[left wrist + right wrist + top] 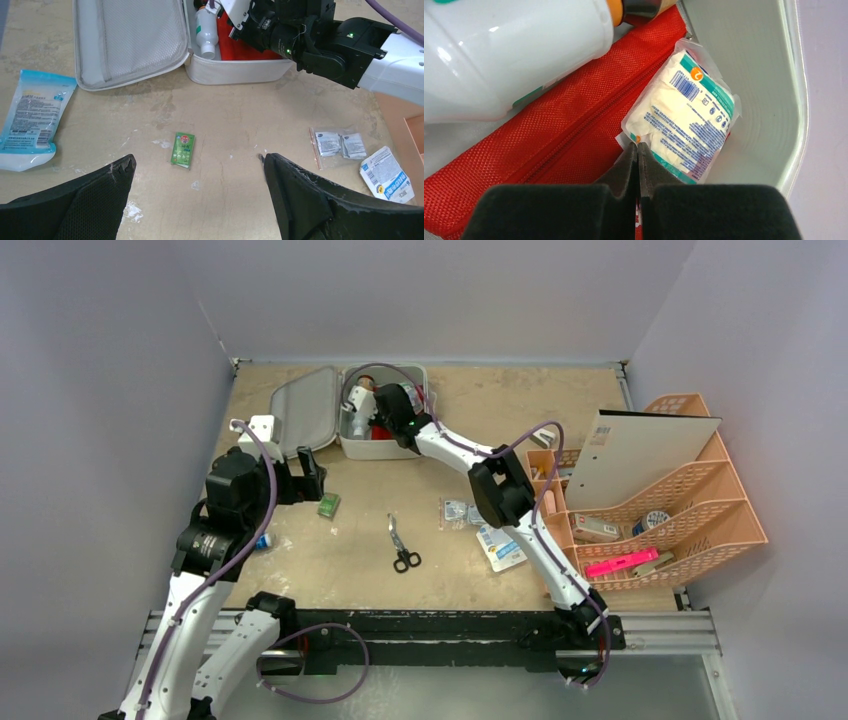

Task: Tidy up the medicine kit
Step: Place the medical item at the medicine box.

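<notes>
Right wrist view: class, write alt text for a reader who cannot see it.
The right pincer, shut, touches the edge of a white sealed packet, which leans between a red pouch and the wall of the white case. A white bottle overlaps the pouch at upper left.

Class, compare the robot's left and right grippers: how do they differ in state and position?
The left gripper has its jaws wide open; the right gripper has them shut. The left hangs near a green sachet; the right reaches into the open medicine kit, tips at a white packet. Both have black jaws.
</notes>
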Tool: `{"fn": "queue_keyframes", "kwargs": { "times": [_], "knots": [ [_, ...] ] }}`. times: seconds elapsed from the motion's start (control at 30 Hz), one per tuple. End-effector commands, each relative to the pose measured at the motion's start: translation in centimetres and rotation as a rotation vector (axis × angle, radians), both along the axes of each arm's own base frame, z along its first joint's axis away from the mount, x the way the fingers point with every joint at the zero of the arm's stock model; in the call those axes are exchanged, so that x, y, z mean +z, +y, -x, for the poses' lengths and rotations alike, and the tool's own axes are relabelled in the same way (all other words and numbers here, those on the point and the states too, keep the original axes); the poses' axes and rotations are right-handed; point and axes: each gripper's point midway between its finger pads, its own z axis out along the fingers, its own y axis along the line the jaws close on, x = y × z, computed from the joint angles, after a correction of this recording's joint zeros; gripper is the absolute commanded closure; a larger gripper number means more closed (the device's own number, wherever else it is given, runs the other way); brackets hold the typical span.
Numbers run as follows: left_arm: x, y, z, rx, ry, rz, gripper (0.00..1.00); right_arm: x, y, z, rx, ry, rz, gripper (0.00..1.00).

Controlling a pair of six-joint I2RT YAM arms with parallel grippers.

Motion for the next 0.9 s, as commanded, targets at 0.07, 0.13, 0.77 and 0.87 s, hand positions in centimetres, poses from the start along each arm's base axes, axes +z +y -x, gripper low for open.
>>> {"fn": "queue_keyframes", "kwargs": {
  "times": [0.07, 0.13, 0.77, 0.87],
  "knots": [
    [0.5, 0.4, -0.1, 0.015, -0.028, -0.001, 0.02, 2.2, 0.6, -0.6, -0.113, -0.017, -0.132, 1.00],
    [0.6, 0.3, -0.1, 0.014, -0.032, -0.001, 0.02, 2.4, 0.7, -1.0, -0.137, -0.043, -0.147, 1.00],
    [0.1, -0.2, -0.1, -0.002, -0.011, -0.017, 0.02, 3.5, -0.1, -1.9, -0.302, -0.119, -0.180, 1.00],
    [0.1, -0.2, -0.1, -0.002, -0.013, -0.015, 0.03, 3.7, 0.2, -1.5, -0.308, -0.123, -0.200, 1.00]
  ]
}}
